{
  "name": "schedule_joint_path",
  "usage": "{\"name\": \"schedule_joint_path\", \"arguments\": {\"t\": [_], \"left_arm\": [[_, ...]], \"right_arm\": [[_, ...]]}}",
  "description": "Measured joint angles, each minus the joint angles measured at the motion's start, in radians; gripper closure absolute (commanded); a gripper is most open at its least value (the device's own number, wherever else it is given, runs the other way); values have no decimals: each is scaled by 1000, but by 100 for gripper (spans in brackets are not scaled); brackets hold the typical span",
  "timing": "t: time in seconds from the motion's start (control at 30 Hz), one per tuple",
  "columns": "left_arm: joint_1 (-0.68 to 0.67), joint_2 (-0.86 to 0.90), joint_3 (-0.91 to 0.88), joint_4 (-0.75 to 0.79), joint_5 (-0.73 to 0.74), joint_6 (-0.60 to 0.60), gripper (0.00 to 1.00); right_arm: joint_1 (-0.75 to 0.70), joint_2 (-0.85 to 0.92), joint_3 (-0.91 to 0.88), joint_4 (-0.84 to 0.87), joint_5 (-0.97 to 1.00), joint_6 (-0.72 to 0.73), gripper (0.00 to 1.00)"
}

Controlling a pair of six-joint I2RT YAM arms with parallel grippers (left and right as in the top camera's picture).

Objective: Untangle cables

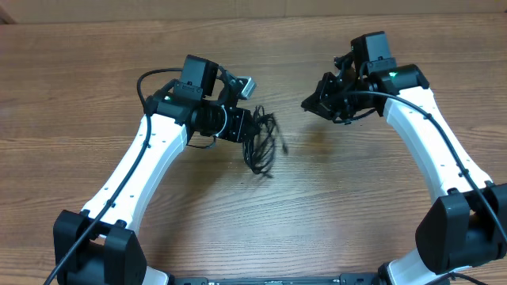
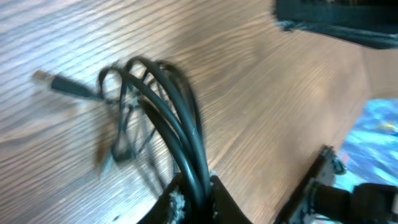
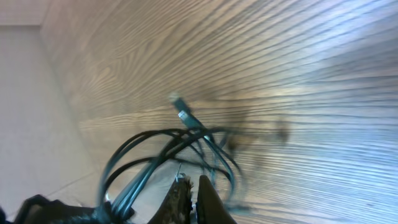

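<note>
The cables (image 1: 260, 147) are a small tangle of thin black cords hanging over the wooden table at centre. My left gripper (image 1: 250, 127) is shut on several strands of them. In the left wrist view the strands run up from the jaws (image 2: 196, 194) into loops (image 2: 158, 93), and a plug (image 2: 62, 84) hangs above the wood. My right gripper (image 1: 314, 104) is to the right of the bundle and apart from it. In the right wrist view its fingers (image 3: 194, 190) are closed together with nothing between them. The cable loops (image 3: 155, 149) and a plug (image 3: 181, 112) hang beyond them.
The wooden table (image 1: 356, 198) fills the overhead view. The right arm's dark body (image 2: 339, 18) shows at the top right of the left wrist view. The table's far edge and a pale wall (image 3: 25, 93) are at the left of the right wrist view.
</note>
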Motion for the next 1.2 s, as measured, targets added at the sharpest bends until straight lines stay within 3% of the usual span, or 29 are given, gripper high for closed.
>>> {"name": "schedule_joint_path", "arguments": {"t": [0.03,0.1,0.37,0.57,0.8,0.97,1.2], "left_arm": [[-1,0,0,-2,-15,-3,64],[-8,6,0,-2,-32,-9,57],[-45,98,0,1,-52,-23,58],[-56,138,0,2,-57,-26,64],[-47,137,108,-166,-150,-33,52],[-7,121,168,-309,-390,-184,54],[53,114,-22,-166,-527,-347,55]], "right_arm": [[0,0,0,-4,4,-5,96],[9,0,0,-15,10,-14,96],[27,0,0,-32,16,-39,96],[-1,0,0,-58,17,-81,92],[-26,0,0,-70,19,-134,86],[-25,0,0,-71,23,-157,71],[-25,0,0,-83,24,-192,65]]}}
